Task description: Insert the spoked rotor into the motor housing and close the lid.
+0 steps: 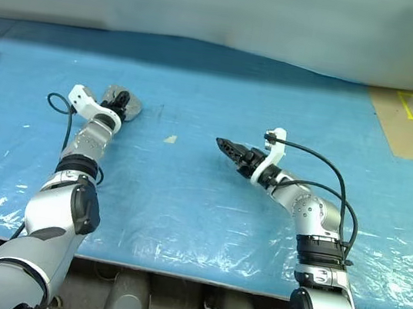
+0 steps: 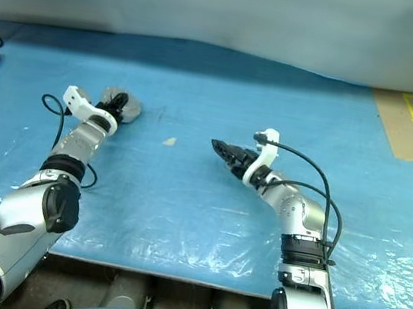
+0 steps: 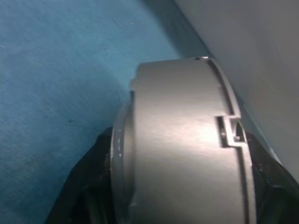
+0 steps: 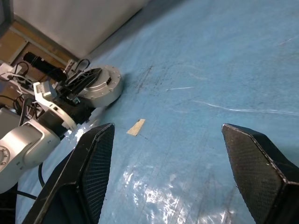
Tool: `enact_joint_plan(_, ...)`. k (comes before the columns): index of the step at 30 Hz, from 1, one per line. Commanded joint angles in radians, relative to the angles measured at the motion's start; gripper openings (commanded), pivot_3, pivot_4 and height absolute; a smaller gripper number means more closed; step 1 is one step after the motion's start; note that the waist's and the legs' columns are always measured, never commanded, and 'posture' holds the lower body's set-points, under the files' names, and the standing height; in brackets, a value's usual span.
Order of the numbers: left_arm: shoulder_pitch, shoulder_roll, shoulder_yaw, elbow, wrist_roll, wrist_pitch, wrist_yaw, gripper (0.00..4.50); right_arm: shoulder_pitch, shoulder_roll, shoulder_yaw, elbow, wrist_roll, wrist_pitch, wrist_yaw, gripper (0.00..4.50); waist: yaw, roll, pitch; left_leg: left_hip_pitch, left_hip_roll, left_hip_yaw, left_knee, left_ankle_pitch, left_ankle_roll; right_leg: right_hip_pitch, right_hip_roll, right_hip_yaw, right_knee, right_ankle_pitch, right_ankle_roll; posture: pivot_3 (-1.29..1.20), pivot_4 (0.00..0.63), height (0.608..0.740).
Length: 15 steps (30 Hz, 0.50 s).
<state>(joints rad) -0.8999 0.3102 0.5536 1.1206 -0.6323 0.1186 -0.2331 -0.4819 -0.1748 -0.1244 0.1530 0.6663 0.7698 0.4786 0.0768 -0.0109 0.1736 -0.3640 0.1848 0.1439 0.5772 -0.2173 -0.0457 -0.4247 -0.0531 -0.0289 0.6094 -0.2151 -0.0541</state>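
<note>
Work surface: table draped in a wrinkled blue plastic sheet (image 1: 200,200), with a grey backdrop wall along its far edge.

Left gripper (image 1: 121,103) is out toward the far left part of the table, its two black fingers (image 4: 86,79) set on either side of a round silver-grey metal assembly (image 4: 103,88) — the closed motor housing, seen as a squat brushed-metal drum with a seam line and a small notch (image 3: 231,132) in its side wall. In the left wrist view the drum sits between the fingers. The fingers bracket it closely; whether they press it or have let go, I cannot tell. The drum rests on the sheet, near the far edge.

Right gripper (image 1: 227,147) hangs over the middle of the table, pointing toward the left arm, well apart from the drum. Its mesh-faced black fingers (image 4: 96,158) stand wide apart with nothing between them.

Small pale scrap of tape (image 1: 171,139) lies on the sheet between the two grippers.
</note>
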Motion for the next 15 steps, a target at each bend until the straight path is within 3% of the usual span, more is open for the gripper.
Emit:
enact_joint_plan(1,-0.003,0.042,0.0,-0.013,0.047,-0.074,0.029,4.4,-0.016,0.002,-0.003,-0.022,-0.001,-0.013,0.015,3.88,-0.004,0.0,0.0,0.0,0.0,0.0,0.0,0.0,0.0,0.0,0.0,0.0,0.0,0.0,0.0,0.0,0.15,0.74)
enact_joint_plan(11,0.034,0.125,-0.026,-0.093,0.149,-0.225,0.052,4.46,-0.021,0.009,0.002,0.001,-0.044,-0.047,0.02,3.88,-0.006,0.0,0.0,0.003,0.002,0.0,0.0,0.0,0.0,0.001,-0.001,0.0,0.0,0.001,-0.001,0.0,0.15,0.74)
enact_joint_plan(15,0.072,0.086,-0.108,-0.248,0.176,-0.279,-0.129,4.46,-0.01,0.023,0.028,0.031,-0.164,-0.293,0.045,3.88,-0.001,0.0,0.0,0.003,0.003,0.0,0.0,0.0,0.0,0.001,-0.001,0.0,0.0,0.001,-0.001,0.0,0.15,0.74)
